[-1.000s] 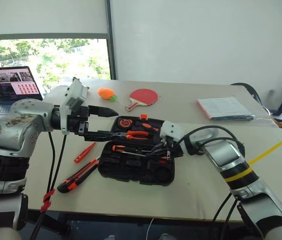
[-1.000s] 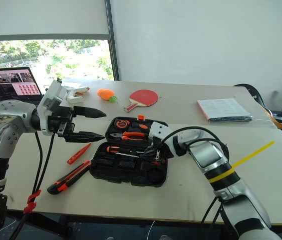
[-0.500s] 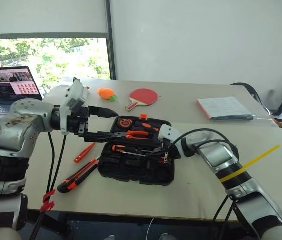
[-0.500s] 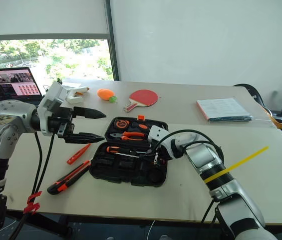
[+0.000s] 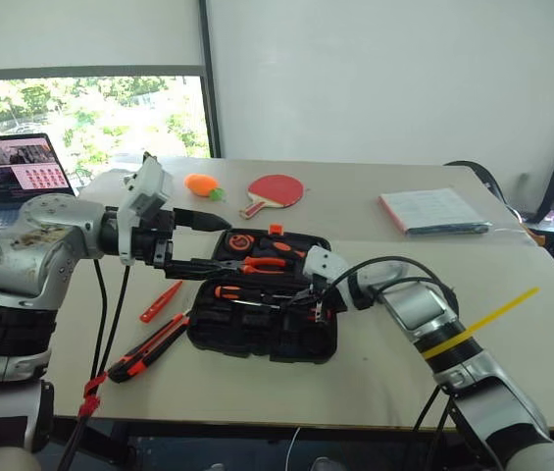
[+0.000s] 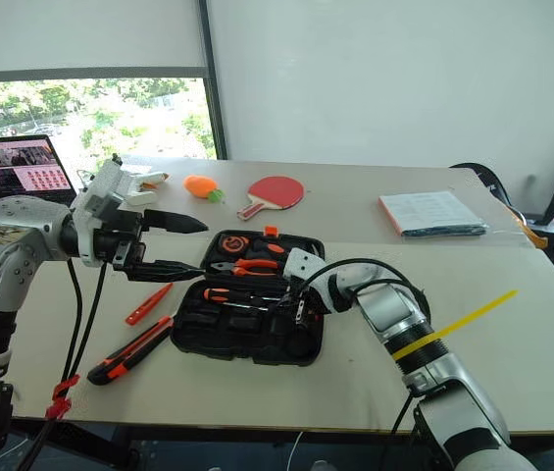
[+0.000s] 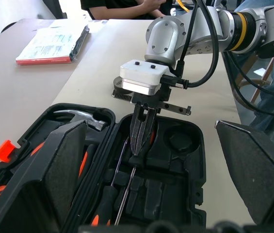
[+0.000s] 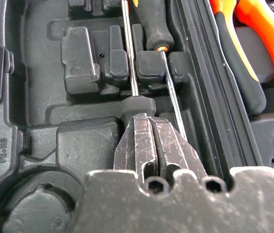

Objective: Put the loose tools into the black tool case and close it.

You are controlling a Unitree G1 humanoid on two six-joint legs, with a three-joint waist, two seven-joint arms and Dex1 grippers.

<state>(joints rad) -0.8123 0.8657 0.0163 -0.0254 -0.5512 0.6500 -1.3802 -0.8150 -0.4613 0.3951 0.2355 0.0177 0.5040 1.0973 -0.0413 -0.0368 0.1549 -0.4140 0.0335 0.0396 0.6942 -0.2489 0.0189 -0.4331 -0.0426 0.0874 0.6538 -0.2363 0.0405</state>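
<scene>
Our right tool (image 7: 140,145), fingers pressed together and empty, pokes into the open black tool case (image 5: 257,334) beside two screwdrivers (image 8: 149,73) already lying lengthwise in their slots. The utility knife (image 5: 149,347) and small orange screwdriver (image 5: 161,301) lie slantwise on the table (image 5: 375,383), left of the case, nearer our wide-open left tool (image 5: 203,245).

Daylight floods in from the window (image 5: 90,118) at upper left, slightly blown out. Table (image 5: 375,363) evenly lit, soft shadows under the tool case (image 5: 257,339). Wrist views: near fingers blurred, case interior dark.
</scene>
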